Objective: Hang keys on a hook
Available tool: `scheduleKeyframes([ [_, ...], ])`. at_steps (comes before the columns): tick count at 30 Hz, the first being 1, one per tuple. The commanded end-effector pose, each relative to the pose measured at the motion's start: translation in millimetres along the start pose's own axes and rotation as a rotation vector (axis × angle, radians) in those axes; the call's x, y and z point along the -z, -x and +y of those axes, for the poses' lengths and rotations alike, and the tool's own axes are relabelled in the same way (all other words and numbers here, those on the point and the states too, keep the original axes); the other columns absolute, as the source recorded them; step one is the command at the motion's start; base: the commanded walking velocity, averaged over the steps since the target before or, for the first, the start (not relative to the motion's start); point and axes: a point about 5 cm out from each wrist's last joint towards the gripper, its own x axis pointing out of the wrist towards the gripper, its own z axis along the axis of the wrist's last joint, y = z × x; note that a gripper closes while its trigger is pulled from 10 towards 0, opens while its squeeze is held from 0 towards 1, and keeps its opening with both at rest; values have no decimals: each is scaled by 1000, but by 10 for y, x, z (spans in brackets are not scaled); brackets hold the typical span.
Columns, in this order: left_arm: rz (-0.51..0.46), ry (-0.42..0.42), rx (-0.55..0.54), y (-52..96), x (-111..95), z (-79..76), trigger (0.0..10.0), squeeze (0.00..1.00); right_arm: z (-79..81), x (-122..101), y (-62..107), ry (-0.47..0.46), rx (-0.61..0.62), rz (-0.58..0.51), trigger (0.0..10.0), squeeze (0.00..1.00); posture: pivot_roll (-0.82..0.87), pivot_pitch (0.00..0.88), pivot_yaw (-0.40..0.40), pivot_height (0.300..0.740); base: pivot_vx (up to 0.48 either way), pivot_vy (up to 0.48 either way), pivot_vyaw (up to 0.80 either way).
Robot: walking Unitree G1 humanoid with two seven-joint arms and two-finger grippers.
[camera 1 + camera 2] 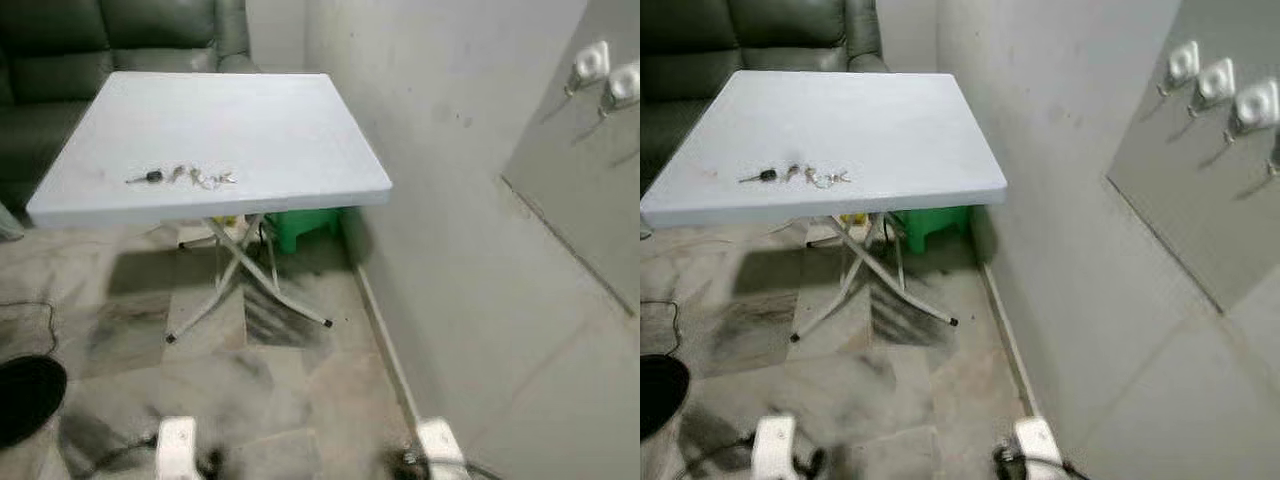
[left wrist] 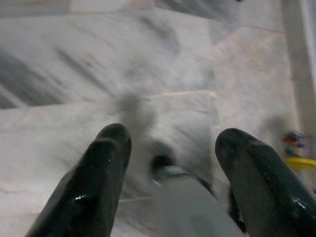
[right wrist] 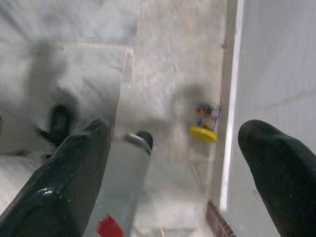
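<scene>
Both grippers hang spread and empty over the floor.
Keys wait untouched on my table; hooks line the wall for hanging.

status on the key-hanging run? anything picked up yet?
Done: nothing yet. The keys lie near the front edge of the white table, untouched.
In hand: nothing. The left gripper and right gripper both hang open over the marble floor, empty.
Left: reach the table, grasp the keys, carry them to the white hooks on the grey wall panel at right, and hang them.
</scene>
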Motion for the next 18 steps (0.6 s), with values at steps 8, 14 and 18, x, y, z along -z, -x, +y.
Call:
scheduleKeyframes([
  [8,-4,-4,-25,4,-24,82,10000,0,30,-71,-22,-8,-5,-20,10000,0,-113,0,-42,724,0,347,0],
  [14,-7,-5,-24,1,-35,77,10000,0,43,-74,-24,25,-15,-18,10000,0,-113,0,-43,724,0,350,0],
  [18,-9,-5,-24,0,-39,78,10000,0,48,-79,-25,46,-17,-18,10000,0,-113,0,-43,724,0,349,0],
])
